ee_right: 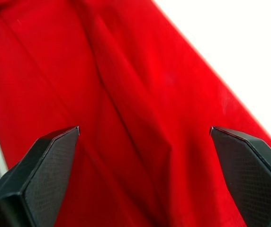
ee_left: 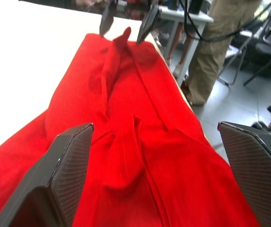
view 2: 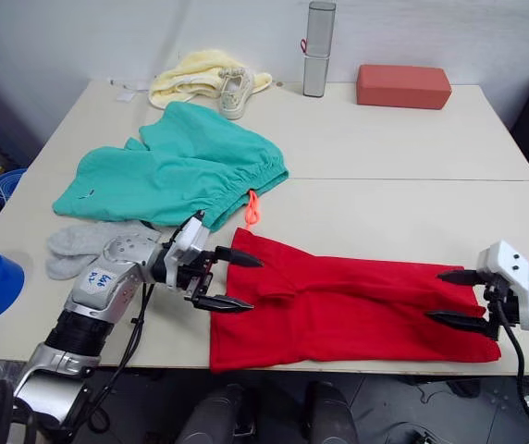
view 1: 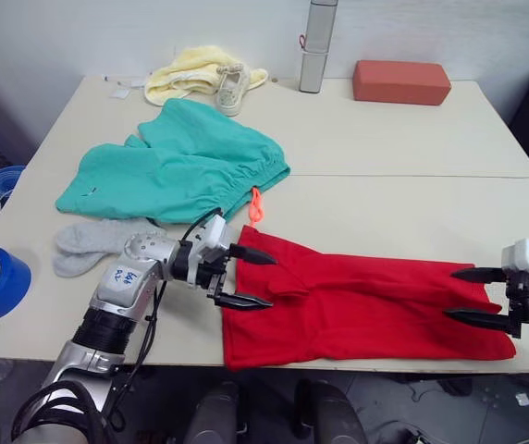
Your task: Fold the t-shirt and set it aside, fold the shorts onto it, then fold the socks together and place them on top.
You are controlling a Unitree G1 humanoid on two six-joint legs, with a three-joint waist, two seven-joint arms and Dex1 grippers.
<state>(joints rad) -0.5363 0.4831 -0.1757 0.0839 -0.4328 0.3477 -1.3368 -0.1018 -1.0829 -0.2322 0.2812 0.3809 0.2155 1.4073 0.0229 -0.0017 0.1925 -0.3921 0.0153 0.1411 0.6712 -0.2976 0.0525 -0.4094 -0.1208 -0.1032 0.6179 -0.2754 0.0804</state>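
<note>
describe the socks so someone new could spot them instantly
Start at the table's left half, where the teal shorts are spread. The socks lie just nearer the front edge, partly tucked under the shorts, behind the left arm. They are the only light grey knit item, far smaller than the shorts or red t-shirt.

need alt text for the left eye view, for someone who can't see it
A red t-shirt lies folded lengthwise along the near edge of a pale table, with the left tool open at one end and the right tool open at the other. Behind it lie teal shorts and grey socks.
</note>
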